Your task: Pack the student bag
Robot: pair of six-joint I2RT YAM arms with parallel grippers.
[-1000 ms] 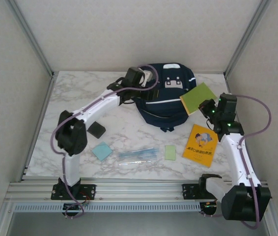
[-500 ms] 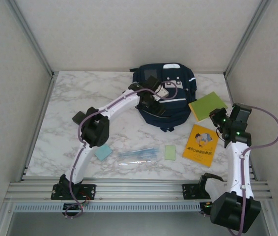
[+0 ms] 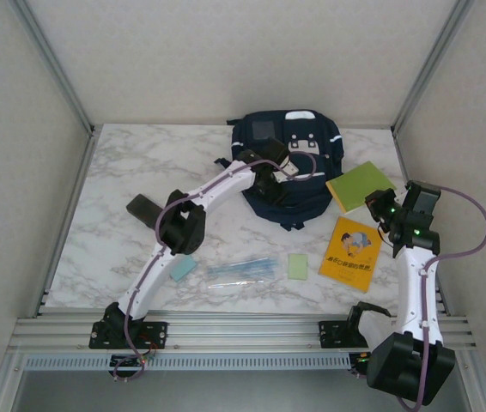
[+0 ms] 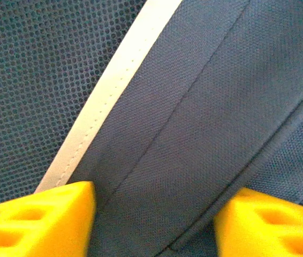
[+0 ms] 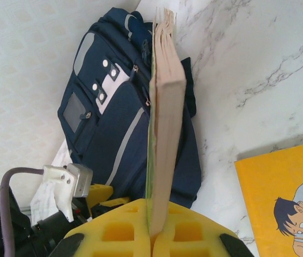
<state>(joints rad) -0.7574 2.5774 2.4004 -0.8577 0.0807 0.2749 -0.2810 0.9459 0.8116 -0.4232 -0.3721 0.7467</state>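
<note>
- The bag [image 3: 320, 159] lies at the far middle of the table [image 3: 131, 163].
- The left claw [image 4: 154, 214] is pressed to the bag, its yellow fingers apart, with navy fabric and a white stripe [image 4: 108, 91] between them.
- The right claw [image 5: 151, 227] is clamped on the edge of a green book [image 5: 166, 107], just right of the bag.
</note>
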